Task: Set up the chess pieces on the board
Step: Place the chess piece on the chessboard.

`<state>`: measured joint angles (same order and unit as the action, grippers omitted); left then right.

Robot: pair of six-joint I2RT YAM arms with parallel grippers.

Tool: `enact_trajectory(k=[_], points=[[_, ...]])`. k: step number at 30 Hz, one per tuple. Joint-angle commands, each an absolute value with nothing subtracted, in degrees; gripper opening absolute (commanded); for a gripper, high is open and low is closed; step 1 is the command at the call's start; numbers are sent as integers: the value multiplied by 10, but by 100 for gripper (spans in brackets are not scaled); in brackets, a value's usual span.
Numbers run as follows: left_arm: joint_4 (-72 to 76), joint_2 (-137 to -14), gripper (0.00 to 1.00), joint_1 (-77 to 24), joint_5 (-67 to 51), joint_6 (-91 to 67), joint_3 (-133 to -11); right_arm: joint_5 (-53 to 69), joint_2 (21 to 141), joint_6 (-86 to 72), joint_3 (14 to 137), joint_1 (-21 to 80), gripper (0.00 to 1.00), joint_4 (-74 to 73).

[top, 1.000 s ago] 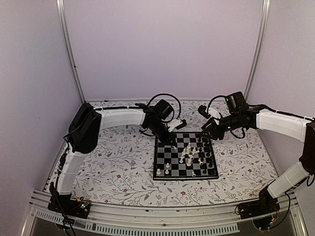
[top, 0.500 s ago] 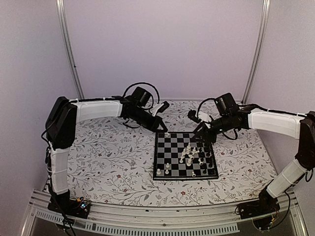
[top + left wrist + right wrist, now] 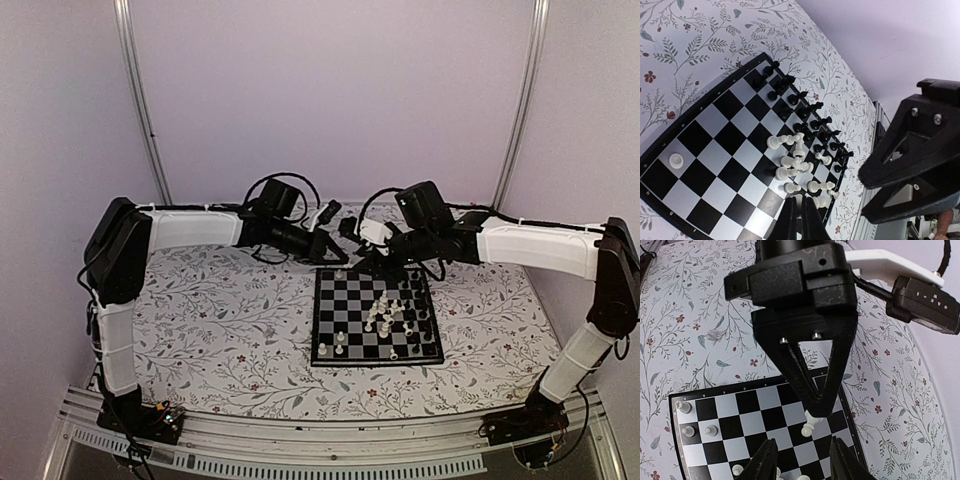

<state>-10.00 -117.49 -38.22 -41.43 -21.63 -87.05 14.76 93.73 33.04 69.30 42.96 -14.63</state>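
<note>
So the left gripper has its jaws pinched together, hanging over the far-left corner of the small black-and-pale checked board. The right gripper is close beside it over the far edge, jaws apart. The board's left half is mostly bare squares. Tiny white chess pieces bunch mid-right and black chess pieces line the right edge. It's all mid-table on the floral-patterned tabletop.

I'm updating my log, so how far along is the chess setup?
Done: black pieces stand in two rows along one edge of the board. In hand: the left end effector, shut, holds a white piece. Left: most white pieces sit clustered mid-board, unplaced.
</note>
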Motion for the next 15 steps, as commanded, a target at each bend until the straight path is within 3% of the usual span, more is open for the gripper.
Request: enact_trajectory(k=[1, 15], points=[[-46, -1146, 3, -375, -454, -254, -858, 114, 955, 336, 708, 446, 39, -129], [-22, -1143, 2, -375, -485, -273, -850, 84, 965, 328, 704, 457, 33, -107]])
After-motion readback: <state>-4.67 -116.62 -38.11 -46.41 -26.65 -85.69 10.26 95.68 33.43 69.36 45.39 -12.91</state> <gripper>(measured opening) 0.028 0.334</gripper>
